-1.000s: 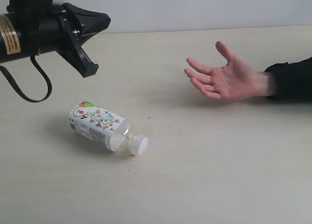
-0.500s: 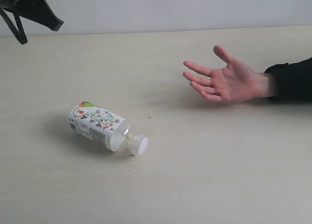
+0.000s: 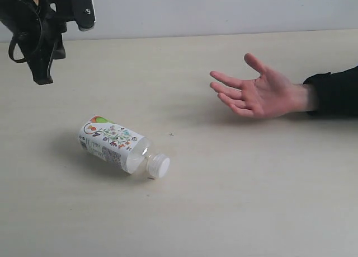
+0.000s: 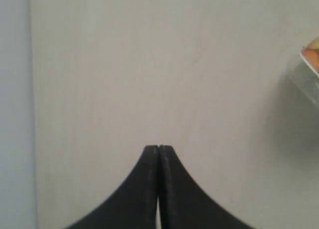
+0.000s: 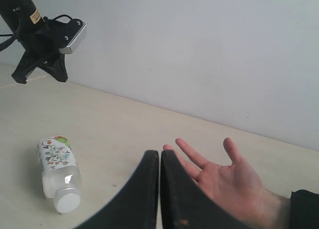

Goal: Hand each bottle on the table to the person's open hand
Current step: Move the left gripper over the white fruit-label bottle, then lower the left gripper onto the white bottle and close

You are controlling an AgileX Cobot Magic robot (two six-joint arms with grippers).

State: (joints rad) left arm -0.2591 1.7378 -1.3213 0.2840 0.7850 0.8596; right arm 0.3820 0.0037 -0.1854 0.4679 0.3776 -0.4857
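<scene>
One bottle (image 3: 120,146) lies on its side on the table (image 3: 251,195). It is clear, with a floral printed label and a white cap pointing toward the front right. It shows again in the right wrist view as the bottle (image 5: 57,171), and as a blurred edge of the bottle (image 4: 310,64) in the left wrist view. The person's open hand (image 3: 257,93) rests palm up at the right, with a black sleeve cuff. My left gripper (image 3: 42,78) hangs shut and empty above the far left of the table, behind the bottle. My right gripper (image 5: 160,152) is shut and empty, with the hand (image 5: 224,181) just beyond it.
A pale wall (image 3: 224,8) runs along the table's far edge. A tiny dark speck (image 3: 171,134) marks the tabletop between the bottle and the hand. The black sleeve (image 3: 335,92) enters from the right edge.
My left arm swung up and left, almost out of the exterior view, then came back at the top left with its gripper pointing down. The bottle has not moved and the hand barely shifted.
</scene>
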